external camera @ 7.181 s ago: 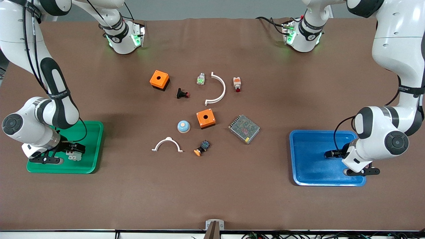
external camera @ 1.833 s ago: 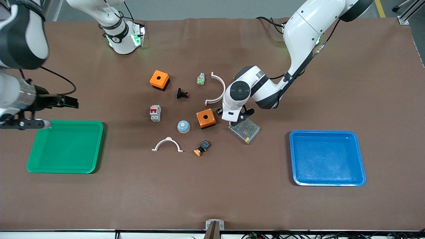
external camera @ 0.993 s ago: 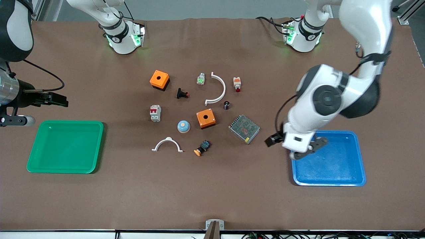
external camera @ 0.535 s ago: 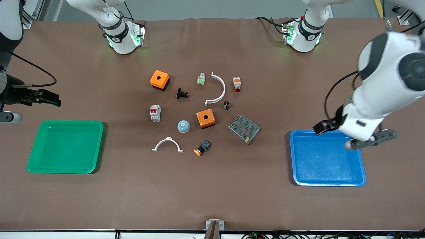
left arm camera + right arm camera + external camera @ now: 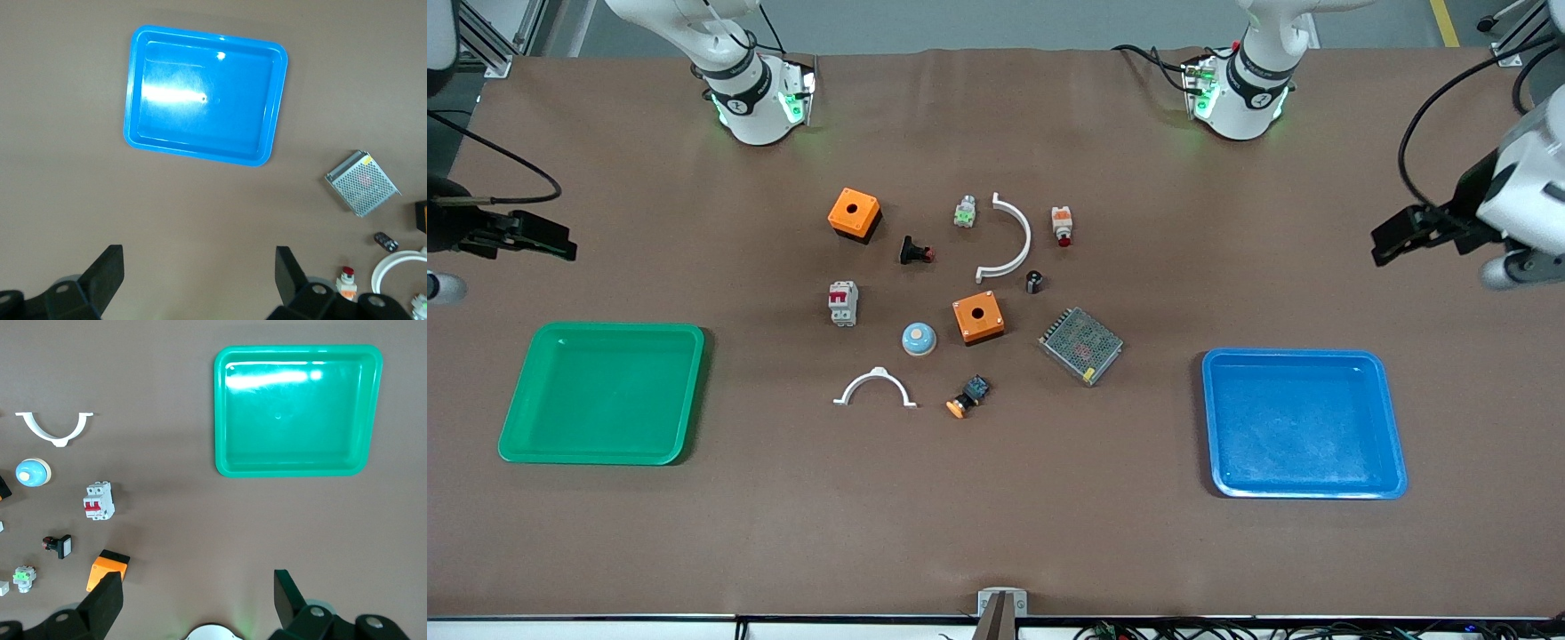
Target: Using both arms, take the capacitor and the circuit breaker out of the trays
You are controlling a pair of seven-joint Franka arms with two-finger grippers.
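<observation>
Both trays lie empty: your circuit breaker (image 5: pixel 842 303) and capacitor (image 5: pixel 1034 282) rest on the table, well apart from either arm's jaws. The left gripper (image 5: pixel 200 280) and right gripper (image 5: pixel 198 600) hover with jaws apart and empty, each over bare table near its own table end.

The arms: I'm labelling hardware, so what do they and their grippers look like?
Glossy white rounded Franka arm bases and carry black bands, green lights and black cables. The left gripper and right gripper have dark, wedge-shaped black fingers on grey mounts.
</observation>
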